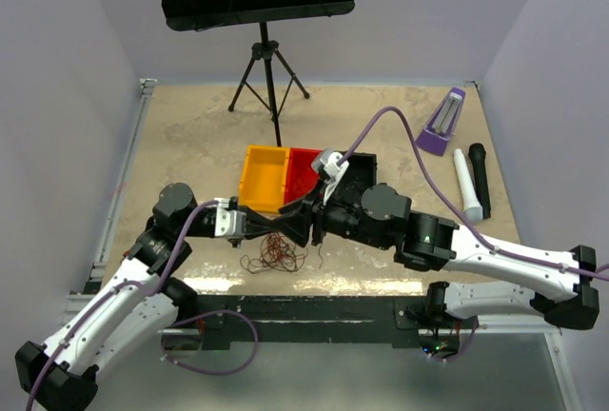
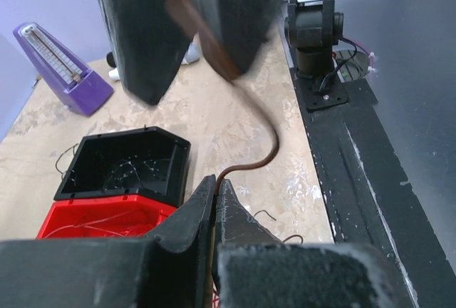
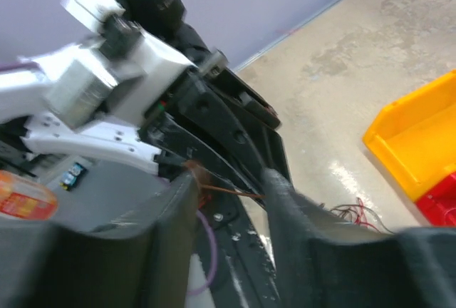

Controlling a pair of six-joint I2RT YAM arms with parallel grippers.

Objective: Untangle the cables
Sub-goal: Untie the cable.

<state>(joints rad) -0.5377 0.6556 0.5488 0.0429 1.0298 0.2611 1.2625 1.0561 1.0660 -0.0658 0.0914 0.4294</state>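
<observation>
The cables [image 1: 276, 257] are a loose clump of thin red and dark wires on the table, just in front of the bins. My left gripper [image 1: 288, 226] hovers over the clump. In the left wrist view it [image 2: 216, 182] is shut on one brown wire [image 2: 271, 144], which curves up toward my right gripper's blurred fingers [image 2: 142, 44]. My right gripper [image 1: 319, 224] faces the left one, tip to tip. In the right wrist view it [image 3: 231, 180] is open, with a thin brown strand [image 3: 231, 192] stretched across the gap. Red wire ends [image 3: 356, 212] lie beyond.
A yellow bin [image 1: 265, 179], a red bin [image 1: 303, 169] and a black bin [image 1: 360, 166] stand in a row behind the grippers. A purple metronome [image 1: 442, 122], a white stick [image 1: 464, 185] and a black stick [image 1: 479, 179] are at the right. A music stand [image 1: 267, 59] is at the back.
</observation>
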